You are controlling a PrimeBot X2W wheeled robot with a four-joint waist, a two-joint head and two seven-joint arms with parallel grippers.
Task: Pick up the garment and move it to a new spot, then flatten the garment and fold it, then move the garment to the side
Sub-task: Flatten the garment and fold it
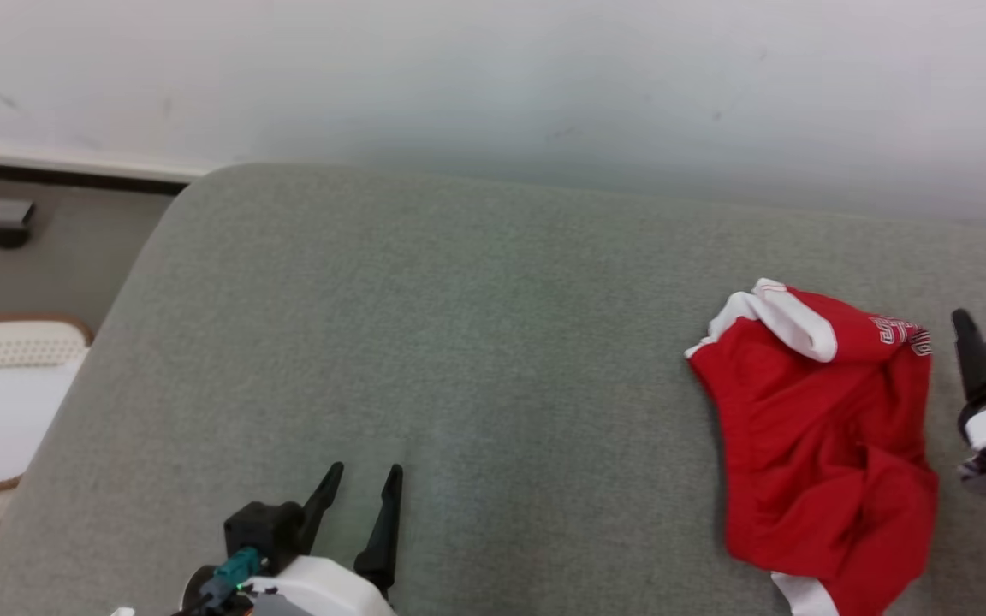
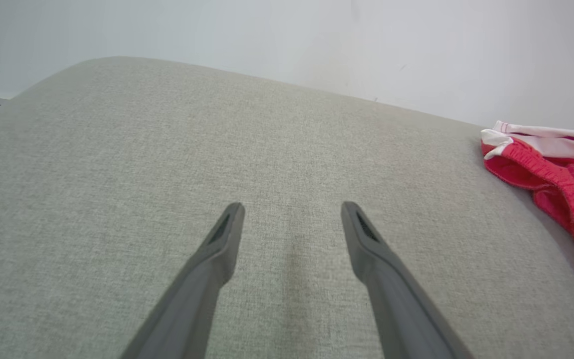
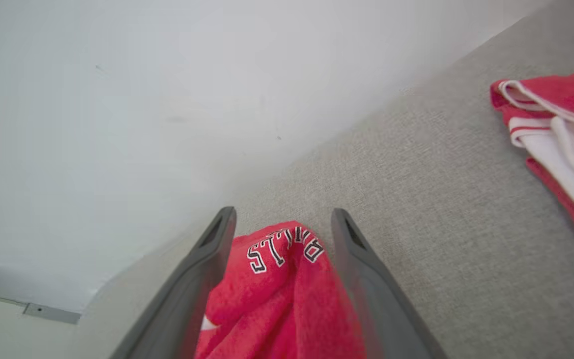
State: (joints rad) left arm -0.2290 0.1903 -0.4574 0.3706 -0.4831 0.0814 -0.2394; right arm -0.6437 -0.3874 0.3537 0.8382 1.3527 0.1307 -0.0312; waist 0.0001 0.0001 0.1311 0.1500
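Garment (image 1: pixel 818 445), red with white trim (image 1: pixel 788 321), lies bunched on the grey cushion (image 1: pixel 459 342) at about 4 o'clock in the head view, well away from the cushion's middle. The right gripper (image 3: pixel 283 215) sits at its 3 o'clock edge. In the right wrist view its fingers stand spread, with a hump of red cloth bearing white lettering (image 3: pixel 284 249) rising between them, loose rather than pinched. The left gripper (image 1: pixel 365 469) waits at 7 o'clock over bare cushion, its fingers also spread and holding nothing, well apart from the cloth.

The cloth looks set down but not yet flattened, so spreading it seems to be the step in hand. To do that well, each gripper should take a single layer at an outer edge: the white-trimmed corner at 11 o'clock of the heap suits the left one, and the lettered edge suits the right. Pinching the middle hump would likely catch several layers and keep the creases. Pulling the two edges apart low over the cushion, then laying the cloth down, should smooth it. The heap lies close to the 3 o'clock side, so drawing it toward 9 o'clock would give room for folding.
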